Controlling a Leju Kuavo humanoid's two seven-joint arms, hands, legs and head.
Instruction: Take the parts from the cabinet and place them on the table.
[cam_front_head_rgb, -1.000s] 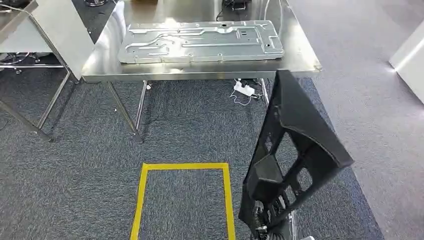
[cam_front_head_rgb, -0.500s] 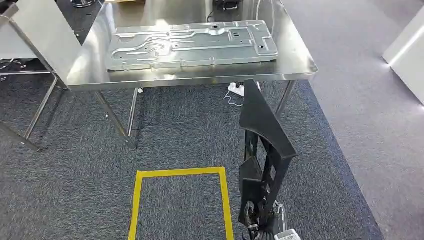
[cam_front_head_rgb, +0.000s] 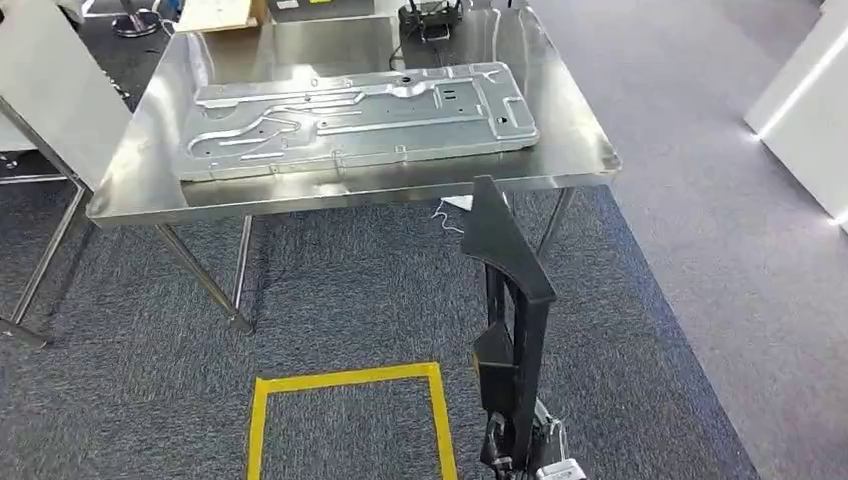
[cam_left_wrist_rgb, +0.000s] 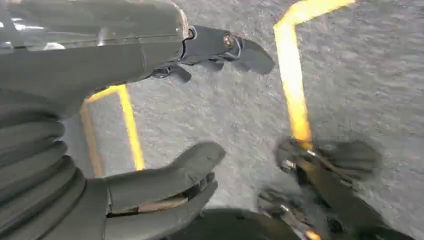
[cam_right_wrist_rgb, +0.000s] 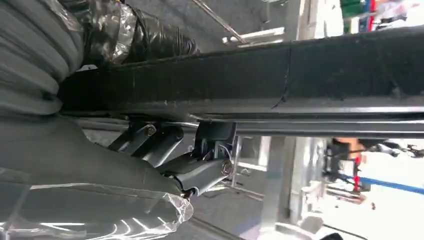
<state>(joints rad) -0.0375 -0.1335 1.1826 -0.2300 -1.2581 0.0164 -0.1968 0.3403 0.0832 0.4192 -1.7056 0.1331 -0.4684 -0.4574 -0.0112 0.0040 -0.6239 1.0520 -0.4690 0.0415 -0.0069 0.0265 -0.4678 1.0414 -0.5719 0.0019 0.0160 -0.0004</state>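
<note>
Right hand (cam_right_wrist_rgb: 165, 160): grips a black plastic part (cam_front_head_rgb: 510, 320), upright, low right, edge-on to the head view.
Left hand (cam_left_wrist_rgb: 150, 115): released, fingers apart over grey carpet (cam_front_head_rgb: 350, 290) (yellow tape square (cam_front_head_rgb: 345, 415) below).
Table (cam_front_head_rgb: 590, 150): steel, far side; a stamped metal panel (cam_front_head_rgb: 355, 120) lies flat on it.

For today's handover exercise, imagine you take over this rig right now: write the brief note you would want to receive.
Right robot hand: grips the black plastic part, held upright in front of the robot.
Left robot hand: holds nothing, fingers apart, hanging above the carpet with its yellow tape square.
Steel table: ahead, with a stamped metal panel lying flat on it.
Done: part in hand.
Left: reach the table and set the black part down on it.
</note>
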